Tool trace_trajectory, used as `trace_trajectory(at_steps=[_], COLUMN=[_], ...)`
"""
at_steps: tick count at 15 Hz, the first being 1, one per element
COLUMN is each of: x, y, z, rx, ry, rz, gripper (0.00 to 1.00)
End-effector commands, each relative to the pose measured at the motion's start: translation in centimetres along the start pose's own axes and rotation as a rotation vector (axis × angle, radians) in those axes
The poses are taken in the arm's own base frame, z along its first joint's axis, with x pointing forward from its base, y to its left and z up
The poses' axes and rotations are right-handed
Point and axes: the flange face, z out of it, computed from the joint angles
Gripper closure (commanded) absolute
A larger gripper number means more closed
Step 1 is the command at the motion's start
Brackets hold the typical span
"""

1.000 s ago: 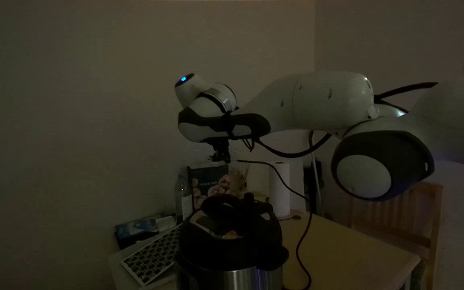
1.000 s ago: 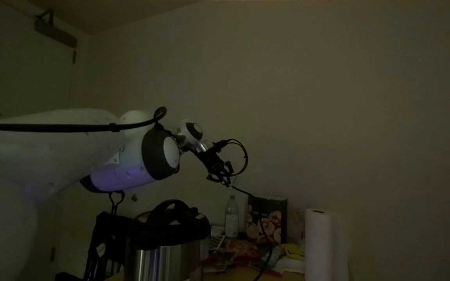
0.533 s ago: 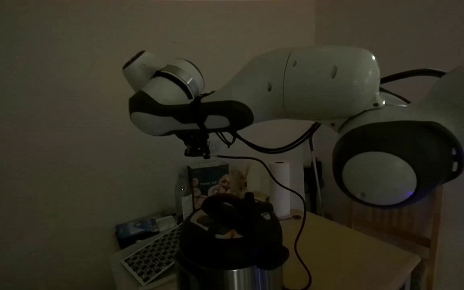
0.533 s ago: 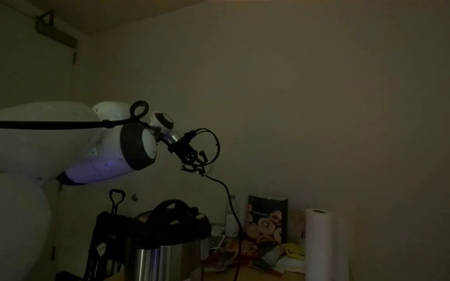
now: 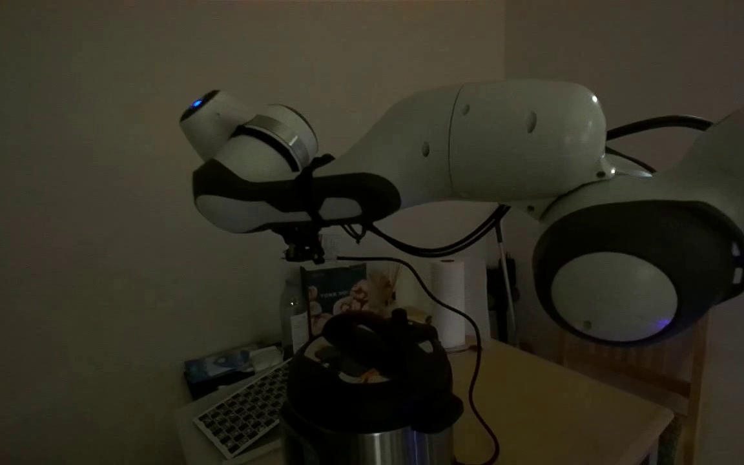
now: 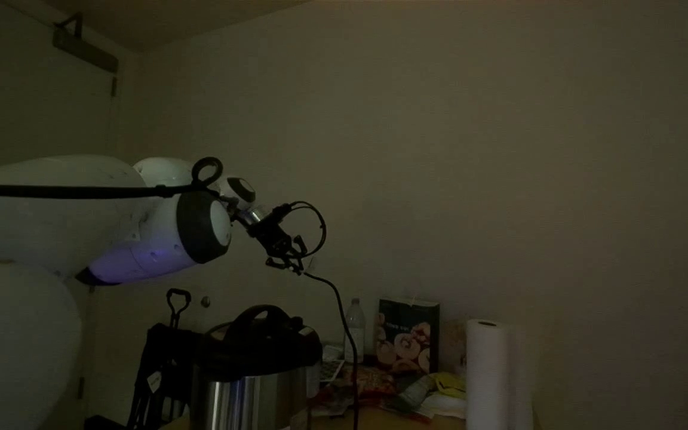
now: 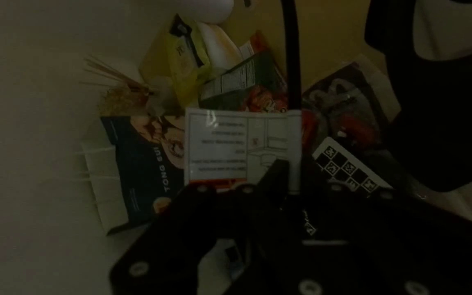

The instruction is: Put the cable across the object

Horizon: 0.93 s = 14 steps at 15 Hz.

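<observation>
The black cable (image 5: 440,299) hangs from my gripper in a loose curve down to the table; it also shows in an exterior view (image 6: 346,322) and the wrist view (image 7: 291,57). A white printed tag (image 7: 215,143) wraps it near the held end. My gripper (image 5: 318,260) is shut on the cable end, seen also in an exterior view (image 6: 300,272) and the wrist view (image 7: 294,180). A steel cooker with a black lid (image 5: 372,407) stands lower down, also in an exterior view (image 6: 254,358). The gripper is above its height, and the cable falls beside it.
Behind the cooker stand a dark food box (image 5: 336,290), a bottle (image 6: 354,331) and a paper towel roll (image 6: 487,376). Several food packets (image 6: 374,382) lie on the table (image 5: 553,400). A patterned board (image 5: 246,407) lies beside the cooker. A chair (image 5: 695,381) stands behind.
My gripper has moved left in both exterior views, carrying the cable end. In an exterior view the hanging cable has shifted toward the cooker. The cooker has not moved.
</observation>
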Motion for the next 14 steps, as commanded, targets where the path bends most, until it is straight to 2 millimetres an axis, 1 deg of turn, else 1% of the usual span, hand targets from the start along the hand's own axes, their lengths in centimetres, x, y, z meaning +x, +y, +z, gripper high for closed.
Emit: trace_trajectory(at_steps=[1,3,5,6,7,9,10,11,13,14], x=[2.1,3.0,3.5,3.4,3.6,3.7,3.7,3.8,4.0,4.0], y=[-4.3,-6.9,-8.3,-8.3,-9.0,-9.3,-9.1,-9.4,-9.9,-10.5], z=[-2.4,-3.6,-4.7,-4.3,-4.7,-4.7,-4.8,-5.1,-6.6,-7.6], rx=[-0.048,-0.072,-0.116,-0.07,-0.075,-0.075,-0.085,-0.104,-0.126,-0.123], ry=[0.025,0.025,0.017,0.03,0.032,0.033,0.032,0.034,0.064,0.078], rz=[-0.191,-0.289,-0.38,-0.292,-0.305,-0.304,-0.287,-0.279,-0.234,-0.186], gripper=[0.97,0.97,0.97,0.97,0.87,0.87,0.97,0.97,0.97,0.97])
